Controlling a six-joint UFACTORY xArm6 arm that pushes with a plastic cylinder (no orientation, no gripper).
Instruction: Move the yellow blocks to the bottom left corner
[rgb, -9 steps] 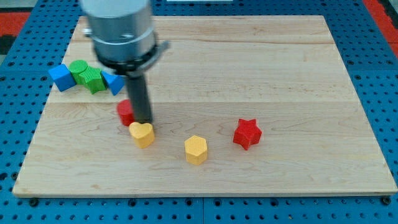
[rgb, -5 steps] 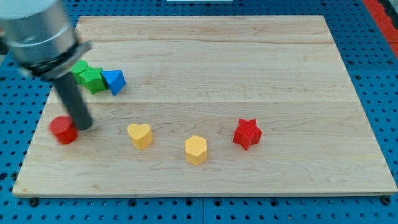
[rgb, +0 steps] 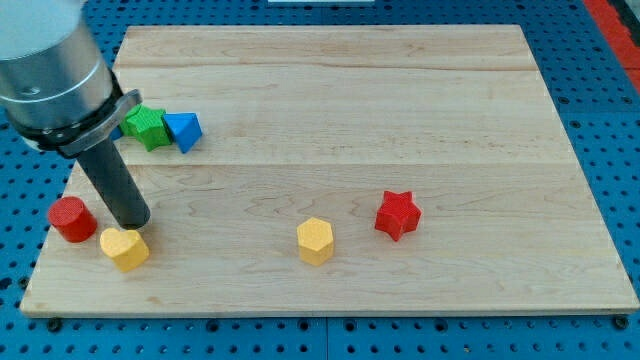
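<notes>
A yellow heart block lies near the board's bottom left. My tip stands just above it, at its upper right edge, touching or nearly so. A yellow hexagon block lies at the bottom middle of the wooden board, far to the right of my tip.
A red cylinder sits at the board's left edge, left of my tip. A green block and a blue triangle block lie at the upper left, partly behind the arm. A red star lies right of the hexagon.
The yellow heart has moved left and down toward the bottom left corner. The red cylinder has slid further left to the board's edge. My tip stayed at the left, now beside the heart.
</notes>
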